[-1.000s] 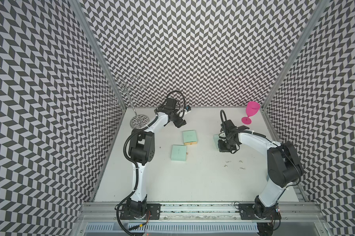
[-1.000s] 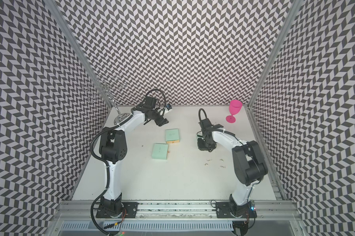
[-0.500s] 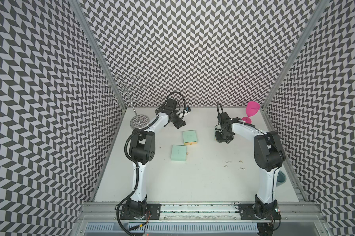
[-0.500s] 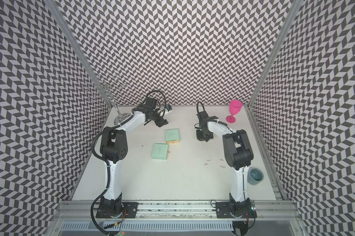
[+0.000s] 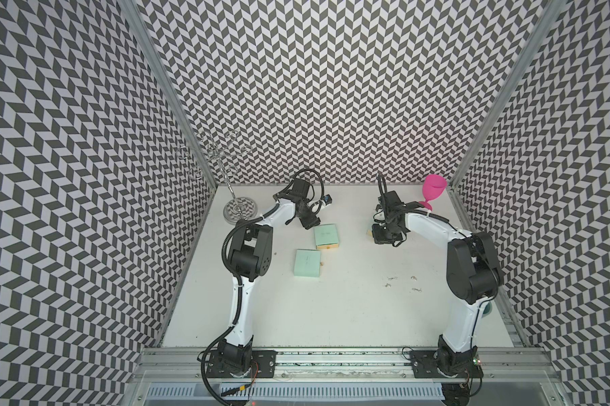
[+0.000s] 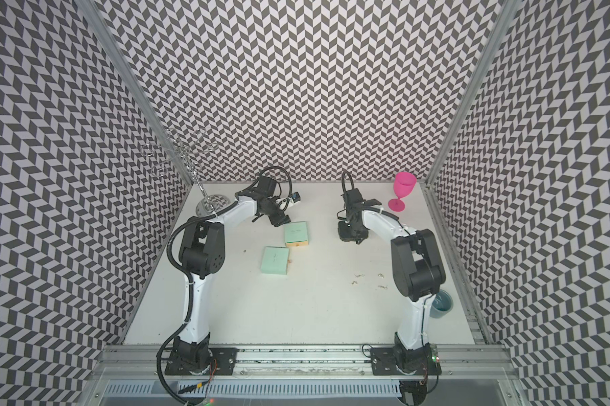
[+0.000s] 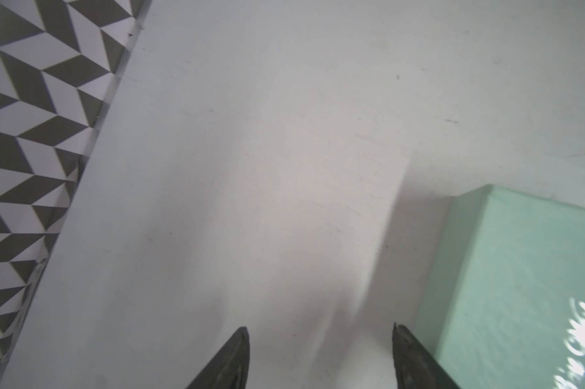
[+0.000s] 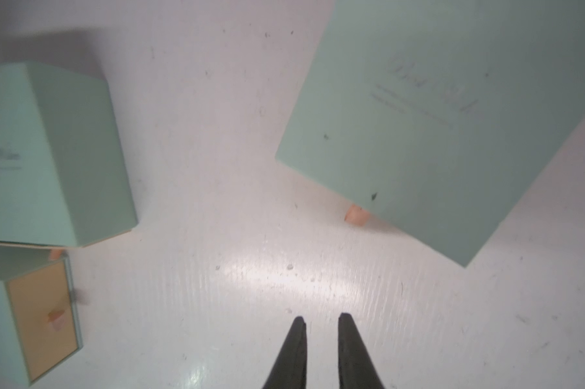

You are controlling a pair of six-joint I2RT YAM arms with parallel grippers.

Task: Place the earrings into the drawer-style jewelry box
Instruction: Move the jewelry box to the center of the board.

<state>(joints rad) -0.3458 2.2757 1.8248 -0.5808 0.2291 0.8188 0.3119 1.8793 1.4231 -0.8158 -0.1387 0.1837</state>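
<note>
Several tiny silvery earrings (image 5: 389, 279) are lying loose on the matte white table (image 5: 331, 316), scattered near the right arm's dark elbow and well apart from the boxes and both claws; both top views are showing them as mere glints, and neither wrist view is catching them.

Two square mint-green card boxes are sitting mid-table; the far jewelry box (image 5: 326, 235) is showing a tan drawer edge, and the near jewelry box (image 5: 307, 263) is lying flat with a small tab at its side.

The left gripper (image 5: 310, 222) is hovering just beside the far jewelry box; its wrist view is showing black tapered fingers (image 7: 237, 363) standing wide apart over bare table, released, with the box's smooth mint wall just beside one tip.

The right gripper (image 5: 387, 239) is pointing down; only its wrist view is revealing a third jewelry box (image 8: 453, 118), shaded, bearing faint script, with a peach tab (image 8: 355, 215) poking from its edge; its fingers (image 8: 296, 350) are standing narrowly parted, grasping nothing.

A chrome wire stand (image 5: 239, 210) with looped branches is rising from a round base in the back left corner; a pink goblet (image 5: 433, 189) is standing at the back right; a grey-blue cup (image 6: 441, 304) is showing plainly beside the right arm in a top view.
</note>
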